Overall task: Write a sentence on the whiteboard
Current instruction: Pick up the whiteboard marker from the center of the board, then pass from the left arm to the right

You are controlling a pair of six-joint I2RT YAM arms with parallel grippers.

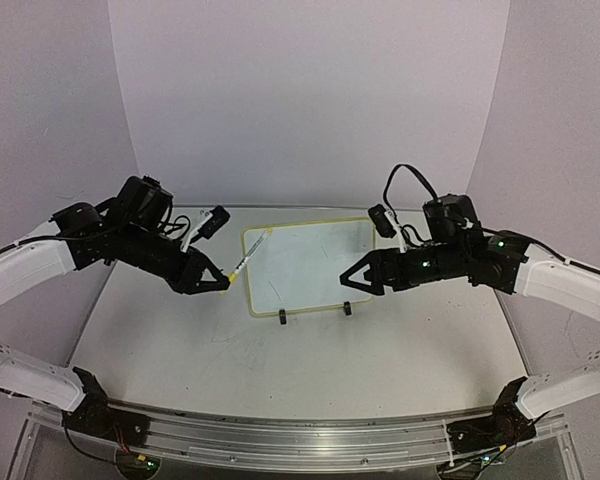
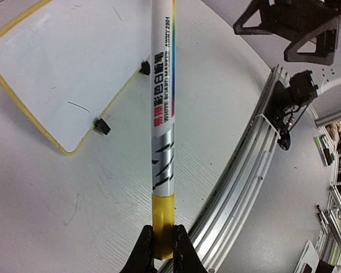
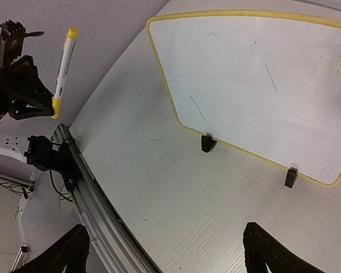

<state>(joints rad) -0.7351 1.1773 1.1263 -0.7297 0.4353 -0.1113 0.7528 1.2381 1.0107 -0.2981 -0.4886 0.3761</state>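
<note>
- Left gripper (image 1: pixel 221 283) is clamped on the yellow end of a whiteboard marker (image 1: pixel 250 256). Its fingers (image 2: pixel 142 253) are pinched tight on either side of that end.
- The marker has a white barrel with a rainbow stripe and printed "WHITE BOARD MARKER" text, and it's yellow at both ends. The free end points away from the gripper, toward the far side of the table (image 1: pixel 180 350).
- In the top view the marker's free end overlaps the whiteboard's far-left corner. The right wrist view shows it held up in the air, well apart from the board and not touching it.
- The whiteboard (image 1: pixel 308 265) sits mid-table between the two grippers, long side across. It has a pale-yellow rim, and both black clip feet (image 3: pixel 207 143) are on the near edge.
- I can't tell whether the board lies flat or is slightly propped.
- The board face has only a few short faint strokes (image 3: pixel 198 109). I can't make out any words.
- Right gripper (image 1: pixel 348 280) has its fingers (image 3: pixel 74 250) spread wide with nothing between them. It hangs above the table just at the board's near-right corner, close to the right clip foot.
- An aluminium rail (image 1: pixel 300 440) runs along the near table edge, with both arm bases on it.
</note>
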